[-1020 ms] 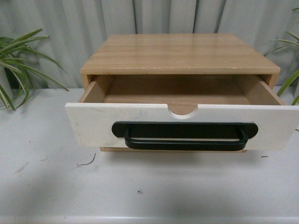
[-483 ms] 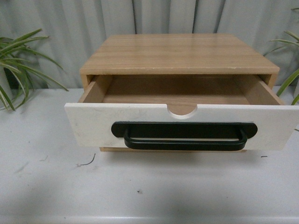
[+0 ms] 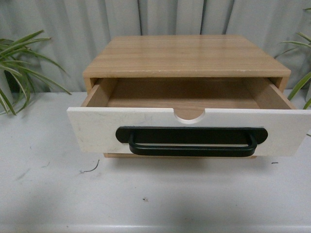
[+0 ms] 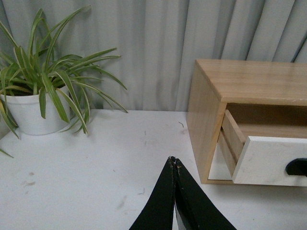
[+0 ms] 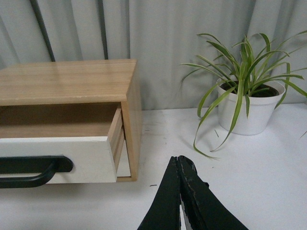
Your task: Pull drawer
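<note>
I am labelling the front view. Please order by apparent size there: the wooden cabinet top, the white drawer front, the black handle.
1. wooden cabinet top
2. white drawer front, not far behind, but nearer the camera, so this order is unsure
3. black handle, clearly smallest

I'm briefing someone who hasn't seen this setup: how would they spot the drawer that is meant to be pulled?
Find the light wooden cabinet on the white table, between two potted plants. The drawer sticks out of its front toward the robot, already partly open, showing a bare wooden inside. It is the white panel with the long black bar handle and a half-round notch in its top edge.
</note>
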Controlling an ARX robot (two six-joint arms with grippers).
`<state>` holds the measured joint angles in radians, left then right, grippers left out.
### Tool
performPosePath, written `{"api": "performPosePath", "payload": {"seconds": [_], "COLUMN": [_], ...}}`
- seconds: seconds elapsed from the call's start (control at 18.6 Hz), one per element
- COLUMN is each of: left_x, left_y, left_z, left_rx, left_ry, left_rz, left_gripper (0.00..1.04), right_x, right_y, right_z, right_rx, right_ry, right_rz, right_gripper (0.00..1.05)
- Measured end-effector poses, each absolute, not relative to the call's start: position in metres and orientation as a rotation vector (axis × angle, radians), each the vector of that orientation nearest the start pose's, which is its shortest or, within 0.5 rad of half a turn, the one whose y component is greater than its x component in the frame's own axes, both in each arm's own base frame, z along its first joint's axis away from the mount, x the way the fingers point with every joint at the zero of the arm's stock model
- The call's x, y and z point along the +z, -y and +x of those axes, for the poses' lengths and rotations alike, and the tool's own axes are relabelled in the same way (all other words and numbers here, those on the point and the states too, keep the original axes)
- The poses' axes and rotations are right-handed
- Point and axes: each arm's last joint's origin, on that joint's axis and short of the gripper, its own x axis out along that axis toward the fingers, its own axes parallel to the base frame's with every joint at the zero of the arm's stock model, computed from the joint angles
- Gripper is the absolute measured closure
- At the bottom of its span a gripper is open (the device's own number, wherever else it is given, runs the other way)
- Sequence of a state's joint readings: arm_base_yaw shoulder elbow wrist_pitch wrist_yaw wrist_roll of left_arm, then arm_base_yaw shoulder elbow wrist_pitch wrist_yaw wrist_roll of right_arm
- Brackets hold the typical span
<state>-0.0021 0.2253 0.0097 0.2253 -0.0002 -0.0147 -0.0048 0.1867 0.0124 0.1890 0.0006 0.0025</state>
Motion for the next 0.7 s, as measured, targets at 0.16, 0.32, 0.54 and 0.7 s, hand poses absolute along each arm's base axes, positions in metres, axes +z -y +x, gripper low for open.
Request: {"api": "performPosePath", "payload": {"seconds": [0.16, 0.32, 0.54, 0.7], "left_x": [0.169, 0.169, 0.166, 0.166], "left_y": [0.0, 0.0, 0.0, 0.0], "left_z": [0.109, 0.097, 0.098, 0.098], "left_rx": [-0.002, -0.004, 0.0, 0.0], "left_ry": [0.01, 0.02, 0.001, -0.002], "left_rz": [-0.014, -0.014, -0.014, -0.014], "left_gripper": [1.03, 1.03, 1.03, 1.03], "right_x": [0.164, 0.167, 0.167, 0.167], "right_y": [0.0, 0.0, 0.0, 0.0], "right_z": [0.099, 0.097, 0.097, 0.097], "right_rx": [-0.005, -0.005, -0.005, -0.005], "right_ry": [-0.033, 0.006, 0.006, 0.006], "right_rz": [0.002, 0.002, 0.002, 0.002], "right_gripper": [1.03, 1.03, 1.03, 1.03]}}
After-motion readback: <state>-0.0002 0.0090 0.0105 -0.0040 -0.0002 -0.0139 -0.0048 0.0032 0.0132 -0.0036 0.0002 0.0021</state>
